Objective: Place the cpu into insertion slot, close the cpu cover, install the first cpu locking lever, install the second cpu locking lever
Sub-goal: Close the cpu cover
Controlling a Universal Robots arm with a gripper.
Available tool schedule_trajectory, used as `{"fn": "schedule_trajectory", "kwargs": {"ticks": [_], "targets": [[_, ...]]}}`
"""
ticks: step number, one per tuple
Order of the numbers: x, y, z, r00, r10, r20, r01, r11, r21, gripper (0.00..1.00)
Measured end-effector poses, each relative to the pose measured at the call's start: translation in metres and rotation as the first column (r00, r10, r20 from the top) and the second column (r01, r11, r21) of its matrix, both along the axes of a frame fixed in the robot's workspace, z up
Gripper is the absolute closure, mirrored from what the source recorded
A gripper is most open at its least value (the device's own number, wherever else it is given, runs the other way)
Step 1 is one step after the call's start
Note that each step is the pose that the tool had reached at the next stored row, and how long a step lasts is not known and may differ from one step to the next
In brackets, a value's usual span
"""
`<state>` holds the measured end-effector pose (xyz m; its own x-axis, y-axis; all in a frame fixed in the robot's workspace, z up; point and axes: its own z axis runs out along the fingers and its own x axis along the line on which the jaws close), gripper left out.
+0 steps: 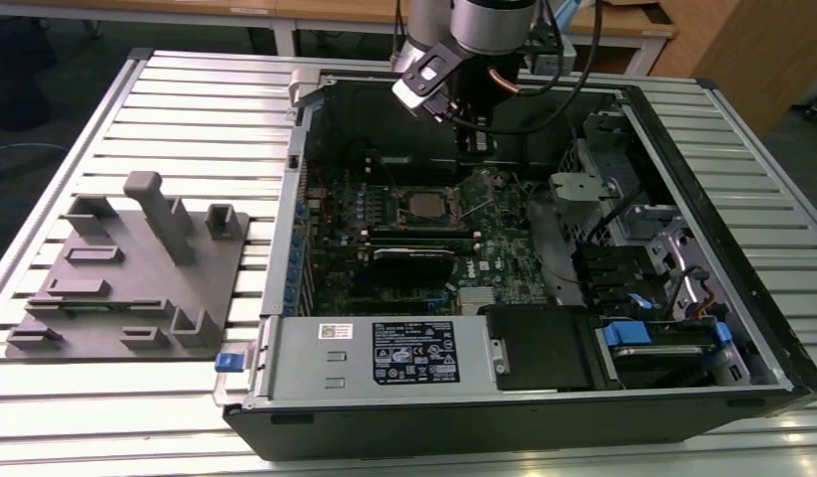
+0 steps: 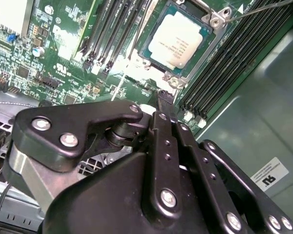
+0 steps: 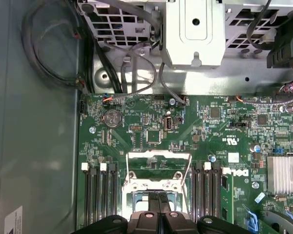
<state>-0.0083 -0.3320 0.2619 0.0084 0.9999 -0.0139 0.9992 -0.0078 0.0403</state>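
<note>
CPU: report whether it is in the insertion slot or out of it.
In. In the second wrist view the cpu lies flat inside the rim of the insertion slot, silver top showing.

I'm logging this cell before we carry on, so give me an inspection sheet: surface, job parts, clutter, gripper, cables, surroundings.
Surface: slatted metal table carrying an open computer case.
Job's things: cpu lies in the insertion slot. The cpu cover appears swung up off the socket, with the board visible through its cut-out. A thin locking lever runs from the socket's corner; its latch state is unclear.
Clutter: grey fixture tray on the exterior view's left.
Grippers: gripper shut, nothing seen in it, hanging near the socket, apart from the cpu.
Cables: black cable loop beside the board.
Surroundings: wooden furniture behind the table.
</note>
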Motion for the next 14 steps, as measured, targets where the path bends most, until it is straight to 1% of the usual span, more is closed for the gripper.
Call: {"fn": "schedule_trajectory", "kwargs": {"ticks": [6,14], "targets": [[0.0009,0.0000,0.0000,1.0000,0.000,0.0000,0.000,1.0000,0.0000,0.89],[0.0117,0.0006,-0.0003,1.0000,0.000,0.0000,0.000,1.0000,0.0000,0.89]]}}
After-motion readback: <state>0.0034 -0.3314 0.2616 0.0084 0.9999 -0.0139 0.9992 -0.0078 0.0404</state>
